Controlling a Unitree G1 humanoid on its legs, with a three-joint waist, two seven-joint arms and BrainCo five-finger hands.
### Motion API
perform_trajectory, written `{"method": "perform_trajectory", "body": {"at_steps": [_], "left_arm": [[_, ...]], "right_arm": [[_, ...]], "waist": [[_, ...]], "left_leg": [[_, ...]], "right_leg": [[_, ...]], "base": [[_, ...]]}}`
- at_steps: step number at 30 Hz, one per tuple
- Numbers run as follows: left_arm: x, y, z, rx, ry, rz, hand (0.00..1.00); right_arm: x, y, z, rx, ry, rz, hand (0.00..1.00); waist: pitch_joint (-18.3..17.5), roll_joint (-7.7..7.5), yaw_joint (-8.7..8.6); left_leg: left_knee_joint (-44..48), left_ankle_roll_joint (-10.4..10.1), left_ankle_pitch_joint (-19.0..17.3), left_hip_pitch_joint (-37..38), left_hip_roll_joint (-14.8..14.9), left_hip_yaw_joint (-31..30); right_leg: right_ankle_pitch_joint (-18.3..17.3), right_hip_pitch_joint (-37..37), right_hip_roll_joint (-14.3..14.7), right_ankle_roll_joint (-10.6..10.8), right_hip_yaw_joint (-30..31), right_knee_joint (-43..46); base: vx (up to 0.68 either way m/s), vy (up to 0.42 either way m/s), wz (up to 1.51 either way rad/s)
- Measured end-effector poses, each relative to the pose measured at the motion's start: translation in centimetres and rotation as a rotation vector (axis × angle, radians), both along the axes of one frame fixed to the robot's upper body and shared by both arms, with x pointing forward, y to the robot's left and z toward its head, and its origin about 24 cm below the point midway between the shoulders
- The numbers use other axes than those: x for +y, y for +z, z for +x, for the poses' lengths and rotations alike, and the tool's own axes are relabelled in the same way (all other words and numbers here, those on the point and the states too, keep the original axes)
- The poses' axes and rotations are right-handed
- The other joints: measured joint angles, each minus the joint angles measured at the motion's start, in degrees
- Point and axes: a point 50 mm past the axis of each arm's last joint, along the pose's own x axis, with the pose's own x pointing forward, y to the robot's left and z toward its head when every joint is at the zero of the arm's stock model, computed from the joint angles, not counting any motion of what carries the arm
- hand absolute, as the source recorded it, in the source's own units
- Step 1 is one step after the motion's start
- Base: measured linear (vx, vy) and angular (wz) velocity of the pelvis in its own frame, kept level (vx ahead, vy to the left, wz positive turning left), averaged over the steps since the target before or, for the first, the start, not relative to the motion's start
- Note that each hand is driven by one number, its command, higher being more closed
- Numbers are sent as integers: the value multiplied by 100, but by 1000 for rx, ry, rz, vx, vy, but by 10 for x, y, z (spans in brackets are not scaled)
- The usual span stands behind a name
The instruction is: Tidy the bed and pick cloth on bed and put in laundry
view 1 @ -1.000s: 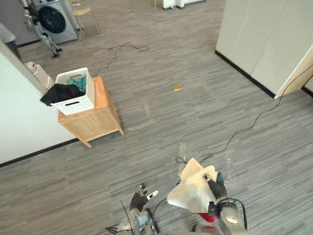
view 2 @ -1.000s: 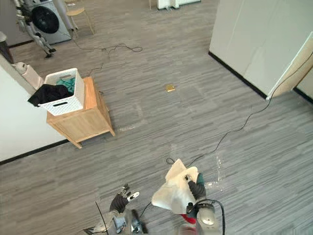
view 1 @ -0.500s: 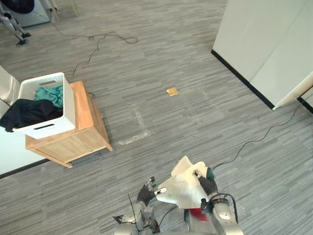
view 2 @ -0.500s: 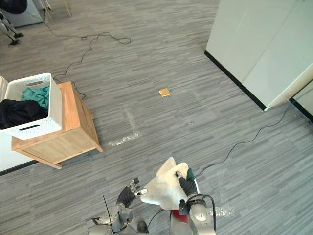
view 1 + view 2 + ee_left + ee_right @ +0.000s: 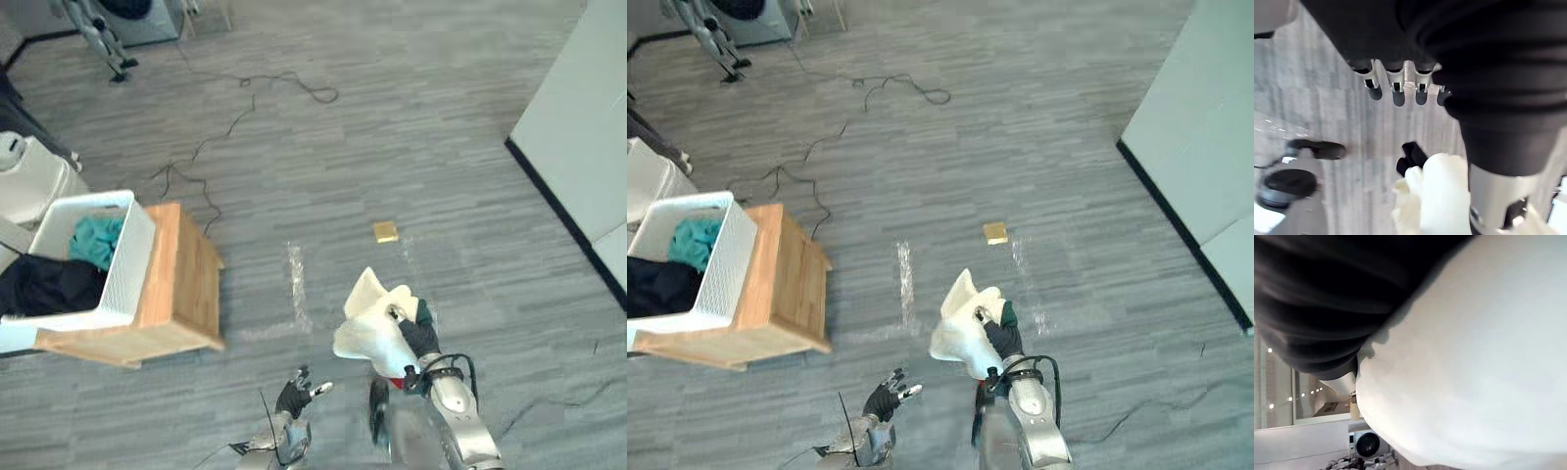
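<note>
At the far left stands the white perforated plastic laundry basket [image 5: 129, 272], set on top of a low light-wood cabinet [image 5: 178, 262], so its open mouth is raised and easy to reach from above. A black cloth [image 5: 44, 284] and a teal cloth [image 5: 95, 240] already lie inside it. Closer to the middle and low in the eye views is my left hand [image 5: 297, 395]. Its fingers [image 5: 1396, 93] are straight and spread and they hold nothing, so I judge it is only hanging free at my side. Next comes the task's thing, the cream-white crumpled cloth [image 5: 367, 323]. It is in the air in front of me, above the grey striped floor [image 5: 470, 196] and well apart from the basket. My right hand [image 5: 418, 339] is closed tightly on it from the side, and the bunched fabric hangs down from my fingers. A small yellow square piece [image 5: 386, 231] lies on the floor just beyond the cloth. At the far right is a pale wall panel [image 5: 588, 127]. The cloth is not yet in the basket, so I must carry it to the left.
</note>
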Motion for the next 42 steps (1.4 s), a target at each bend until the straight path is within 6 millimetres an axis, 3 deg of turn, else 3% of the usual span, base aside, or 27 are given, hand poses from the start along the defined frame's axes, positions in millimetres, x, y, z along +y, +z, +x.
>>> {"method": "perform_trajectory", "body": {"at_steps": [2, 6, 7, 8, 9, 10, 12, 13, 15, 17, 18, 20, 23, 24, 25, 26, 27, 28, 29, 31, 33, 34, 36, 39, 40, 41, 42], "left_arm": [[3, 4, -1, -18, 44, -24, 0], [3, 6, -7, -28, 80, -73, 0], [2, 6, -7, -22, 86, -83, 0], [2, 4, -12, -6, 90, -84, 0], [2, 3, -12, 1, 94, -87, 0], [6, 5, -11, -8, 111, -82, 0], [9, 5, -11, -13, 129, -83, 0], [9, 6, -11, -13, 127, -84, 0], [14, 5, -11, -12, 125, -67, 0], [21, 4, -13, -10, 112, -37, 0], [26, 3, -12, -11, 108, -20, 0], [30, 1, -12, 1, 100, -3, 0], [33, -9, -21, 59, 83, 25, 0], [34, -14, -26, 87, 69, 42, 0], [36, -15, -28, 93, 58, 60, 0], [39, -15, -28, 94, 56, 68, 0], [45, -14, -28, 85, 55, 86, 0], [42, -18, -32, 110, 66, 75, 0], [39, -18, -34, 114, 65, 65, 0], [29, -17, -30, 104, 61, 42, 0], [28, -16, -28, 97, 66, 38, 0], [28, -16, -29, 100, 65, 36, 0], [26, -15, -27, 91, 64, 32, 0], [27, -12, -27, 75, 62, 35, 0], [27, -11, -28, 67, 63, 35, 0], [27, -11, -27, 65, 62, 37, 0], [31, -9, -26, 53, 64, 45, 0]], "right_arm": [[-4, 1, 6, -4, 6, -20, 100], [-17, -5, 3, 24, -3, -70, 100], [-21, -5, 3, 25, -8, -79, 100], [-24, -6, 2, 31, -23, -83, 100], [-24, -9, 1, 42, -27, -81, 100], [-22, -14, -2, 70, -21, -86, 100], [-18, -14, -2, 71, -7, -86, 100], [-13, -15, -3, 72, 6, -91, 100], [-3, -19, -6, 89, 33, -81, 100], [6, -21, -9, 97, 66, -63, 100], [12, -20, -10, 90, 78, -45, 100], [13, -18, -9, 78, 76, -33, 100], [13, -18, -9, 79, 71, -21, 100], [13, -19, -10, 81, 62, -13, 100], [12, -20, -11, 85, 48, -2, 100], [13, -20, -12, 87, 44, 6, 100], [17, -22, -16, 94, 41, 26, 100], [15, -24, -17, 106, 49, 11, 100], [12, -25, -20, 108, 38, 9, 100], [4, -25, -20, 108, 25, -8, 100], [1, -27, -23, 118, 25, -20, 100], [-1, -23, -21, 99, 7, -12, 100], [-4, -14, -15, 57, -15, -4, 100], [-7, -8, -9, 28, -25, -9, 100], [-8, -9, -10, 32, -23, -18, 100], [-9, -11, -10, 43, -23, -20, 100], [-7, -9, -10, 37, -18, -16, 100]], "waist": [[-4, 11, -3], [-31, 40, -21], [-96, 74, -21], [-189, 172, -21], [-209, 84, -18], [-342, -165, 1], [-470, -265, 12], [-480, -327, -54], [-464, -321, -55], [-460, -246, -163], [-485, -270, -199], [-509, -285, -229], [-522, -290, -228], [-522, -283, -239], [-543, -321, -222], [-561, -387, -198], [-613, -585, -143], [-690, -297, -154], [-738, -312, -190], [-708, -92, -250], [-635, -159, -231], [-638, -193, -211], [-639, -195, -235], [-643, -183, -205], [-644, -129, -166], [-678, -184, -149], [-734, -363, -154]], "left_leg": [[-1215, 45, -292, -572, -364, 771], [-3978, 84, -218, -615, -855, 2107], [-4661, 391, 3, -543, -887, 2668], [-4961, 973, 316, -451, -841, 3178], [-4860, 1552, 206, -409, -926, 3178], [-4873, 1584, 19, -334, -1248, 3039], [-5065, 1577, -139, -112, -1613, 2771], [-5256, 1551, -182, 168, -1865, 2457], [-5552, 1475, -224, 764, -2117, 1920], [-5679, 1416, -216, 1282, -2156, 1268], [-5682, 1380, -193, 1450, -2205, 880], [-5674, 1200, -283, 1589, -2249, 295], [-5641, 857, -477, 1740, -2260, -565], [-5564, 641, -602, 1788, -2190, -825], [-5415, 380, -766, 1808, -2102, -991], [-5322, 228, -870, 1838, -2088, -1060], [-5108, 79, -1041, 1862, -2098, -1101], [-4530, 8, -1243, 1692, -1704, -1172], [-4026, -17, -1224, 1458, -1562, -1171], [-2687, -109, -921, 912, -1085, -837], [-1803, -42, -318, 632, -549, 49], [-1780, 122, -481, 572, -310, 835], [-2248, 162, -600, 274, -448, 1186], [-4406, 45, -336, -5, -1017, 1348], [-5000, 600, 239, 98, -1085, 1352], [-5058, 620, 255, 202, -1167, 1428], [-5237, 669, 221, 278, -1368, 1484]], "right_leg": [[-195, 345, -231, 134, -132, -210], [-452, 952, -499, 503, -615, -501], [-616, 1128, -477, 707, -813, -551], [-875, 1358, -404, 909, -1012, -498], [-1023, 1474, -484, 1004, -1084, -399], [-1140, 1443, -775, 1127, -1236, 5], [-1137, 1011, -1183, 1127, -1209, 1438], [-870, 568, -1412, 1363, -898, 2959], [-864, 3, -1421, 1300, -359, 5101], [-1057, -298, -1211, 993, -284, 5761], [-1177, -560, -1177, 815, -244, 5606], [-1404, -1010, -1189, 787, -122, 4884], [-1450, -1413, -970, 838, 753, 2604], [-1174, -1386, -830, 860, 1313, 1593], [-509, -1242, -774, 936, 1616, 623], [-26, -1187, -792, 949, 1639, 285], [743, -1165, -909, 873, 1567, 188], [330, -1060, -759, 989, 1176, 695], [21, -967, -726, 943, 990, 712], [-189, -510, -578, 747, 501, 630], [-260, 27, -544, 614, 245, 324], [-288, 352, -624, 582, 161, 34], [-296, 420, -734, 588, 87, -162], [-279, 550, -831, 621, -17, -500], [-307, 625, -770, 769, 3, -532], [-334, 689, -822, 813, 48, -538], [-369, 737, -965, 885, 46, -575]], "base": [[468, -73, 20], [484, 34, 54], [561, 87, 86], [669, 125, 89], [690, 154, 91], [588, 166, 82], [603, 235, 83], [592, 214, 88], [547, 84, 138], [462, -46, 172], [400, -129, 192], [392, -164, 188], [410, -268, 165], [424, -389, 163], [290, -281, 163], [297, -347, 139], [297, -470, 139], [358, -540, 147], [260, -427, 126], [221, -364, 104], [211, -299, 73], [212, -222, 34], [139, -102, 20], [189, 23, 6], [208, 77, -7], [304, 82, -11], [331, 84, -3]]}}
